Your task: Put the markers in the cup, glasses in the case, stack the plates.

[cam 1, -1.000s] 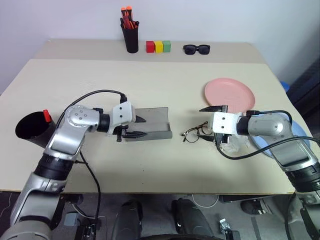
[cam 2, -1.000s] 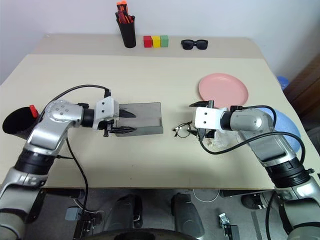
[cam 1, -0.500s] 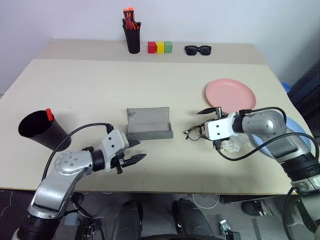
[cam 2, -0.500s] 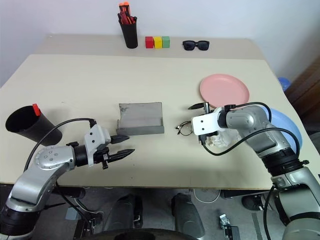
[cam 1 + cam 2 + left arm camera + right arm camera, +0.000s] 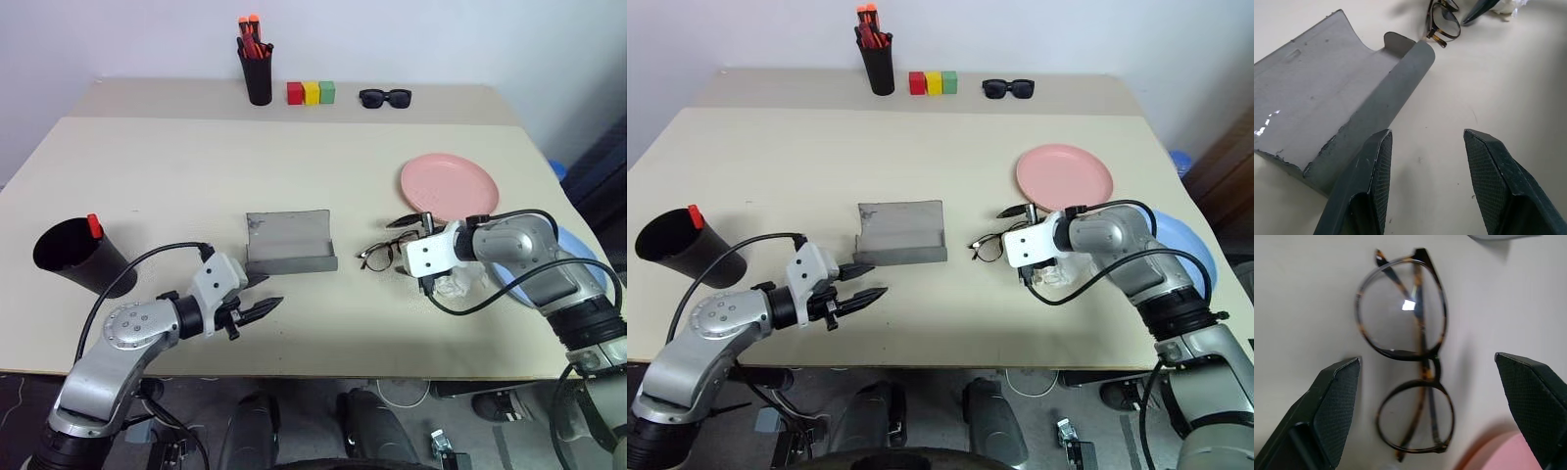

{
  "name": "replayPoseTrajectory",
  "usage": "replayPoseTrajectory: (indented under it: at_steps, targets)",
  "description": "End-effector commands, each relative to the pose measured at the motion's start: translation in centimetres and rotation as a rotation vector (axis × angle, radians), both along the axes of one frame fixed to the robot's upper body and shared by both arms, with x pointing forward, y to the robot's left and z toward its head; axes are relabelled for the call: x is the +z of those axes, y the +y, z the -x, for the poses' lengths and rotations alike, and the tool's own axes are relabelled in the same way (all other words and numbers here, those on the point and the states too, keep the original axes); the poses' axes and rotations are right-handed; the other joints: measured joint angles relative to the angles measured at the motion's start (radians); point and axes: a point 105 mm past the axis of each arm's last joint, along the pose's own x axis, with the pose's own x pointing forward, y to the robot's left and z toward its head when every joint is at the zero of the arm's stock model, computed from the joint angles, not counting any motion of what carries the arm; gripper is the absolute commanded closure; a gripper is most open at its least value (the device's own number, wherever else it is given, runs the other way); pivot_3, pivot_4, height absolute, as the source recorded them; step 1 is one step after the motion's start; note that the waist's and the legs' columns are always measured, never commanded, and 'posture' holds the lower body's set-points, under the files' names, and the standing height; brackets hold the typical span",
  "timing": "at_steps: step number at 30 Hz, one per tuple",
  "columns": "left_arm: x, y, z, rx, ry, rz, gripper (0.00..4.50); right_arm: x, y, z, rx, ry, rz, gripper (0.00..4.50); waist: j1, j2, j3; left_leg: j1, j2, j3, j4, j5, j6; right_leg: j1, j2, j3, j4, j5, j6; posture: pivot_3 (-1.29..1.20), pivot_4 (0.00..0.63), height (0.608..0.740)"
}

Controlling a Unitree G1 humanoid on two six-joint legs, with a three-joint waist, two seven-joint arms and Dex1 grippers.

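1. Head views: the right tool (image 5: 419,245) hangs wide open and empty just beside the tortoiseshell-rimmed glasses (image 5: 377,257) on the beige counter (image 5: 176,186), seemingly lined up for a pickup. The left tool (image 5: 860,284), half open and empty, hovers near the open grey felt case (image 5: 902,233).
2. Left wrist view: the case lies lid back, ready to receive.
3. Right wrist view: folded glasses lie between the spread fingers (image 5: 1334,404). No readable writing anywhere.

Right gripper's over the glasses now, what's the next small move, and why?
Probably lower the right gripper and close on the glasses: its jaws stand wide open straddling the folded frame on the table, and the case lies open beside them.
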Motion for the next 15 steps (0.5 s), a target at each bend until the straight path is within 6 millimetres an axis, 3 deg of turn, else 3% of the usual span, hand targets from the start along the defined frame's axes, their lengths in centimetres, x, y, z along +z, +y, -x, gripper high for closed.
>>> replayPoseTrajectory:
  at_steps: [1,4,6,13,15]
  targets:
    - [0.93,-0.27,0.19,-0.014,-0.042,0.010,2.17,0.61,0.55,-0.65,0.014,-0.043,-0.012,0.00,0.000,0.000,0.000,0.000,0.000,0.000,0.000,0.000,0.000,0.000,0.000,0.000,0.000,0.000,0.000,0.00,0.150,0.722]
    - [0.96,-0.30,0.18,-0.011,-0.045,0.012,2.17,0.13,0.73,-0.85,0.023,-0.045,-0.005,0.00,-0.001,0.000,0.000,0.000,0.000,0.000,0.000,0.000,0.000,0.000,0.000,0.000,0.000,0.000,0.000,0.00,0.150,0.722]
    - [0.98,-0.29,0.22,-0.009,-0.046,0.011,2.11,0.00,0.81,-0.91,0.027,-0.046,-0.005,0.83,-0.001,0.000,0.000,0.001,0.000,0.000,0.000,0.000,0.000,0.001,0.000,0.000,0.000,0.000,0.000,0.00,0.150,0.722]
    - [0.96,-0.13,0.36,0.004,-0.048,0.014,2.11,-0.12,0.88,-0.99,0.041,-0.047,-0.001,4.35,-0.004,-0.001,0.000,0.001,0.000,0.000,0.000,0.000,0.000,0.001,0.000,0.000,0.000,0.000,0.000,0.00,0.150,0.722]
    - [0.94,-0.16,0.34,0.007,-0.048,0.016,2.11,-0.02,0.86,-1.01,0.043,-0.050,0.001,4.47,-0.007,-0.001,-0.001,0.006,0.000,0.001,0.000,0.000,0.000,0.005,0.000,0.000,0.000,0.000,-0.001,0.00,0.150,0.722]
